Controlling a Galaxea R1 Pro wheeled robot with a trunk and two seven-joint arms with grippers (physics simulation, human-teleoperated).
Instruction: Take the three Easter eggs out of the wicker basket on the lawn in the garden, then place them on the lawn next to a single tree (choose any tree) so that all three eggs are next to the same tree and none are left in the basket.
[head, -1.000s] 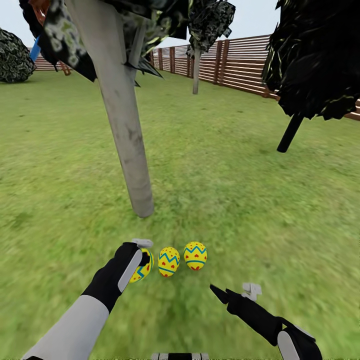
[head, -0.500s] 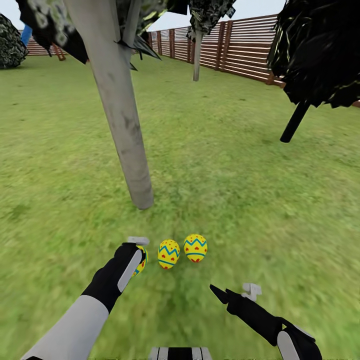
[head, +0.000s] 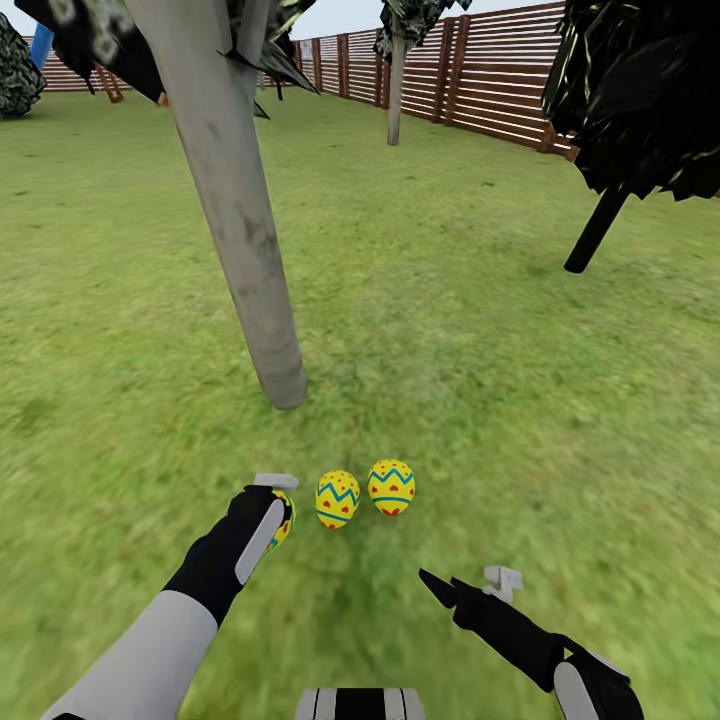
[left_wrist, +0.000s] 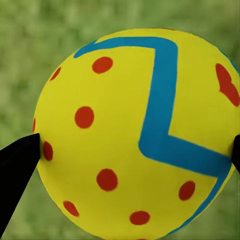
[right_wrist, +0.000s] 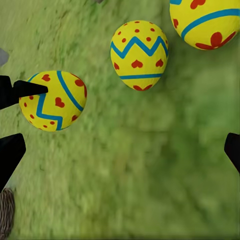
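Head camera has tipped down a bit since a second ago — fence and far trees sit higher in view; eggs and arms barely changed. Left gripper (head: 278, 503) is low on the lawn (head: 480, 380), clamped on the third egg (left_wrist: 135, 132), fingertips touching both its sides in the left wrist view. Middle egg (head: 337, 499) and right egg (head: 391, 487) rest upright on the grass just beside it, in a short row near the foot of the pale grey tree (head: 250, 260). Right gripper (head: 470, 585) hovers off to the right, jaws spread apart, holding nothing. Wicker basket (right_wrist: 5, 220) edge peeks in the right wrist view — contents can't be told.
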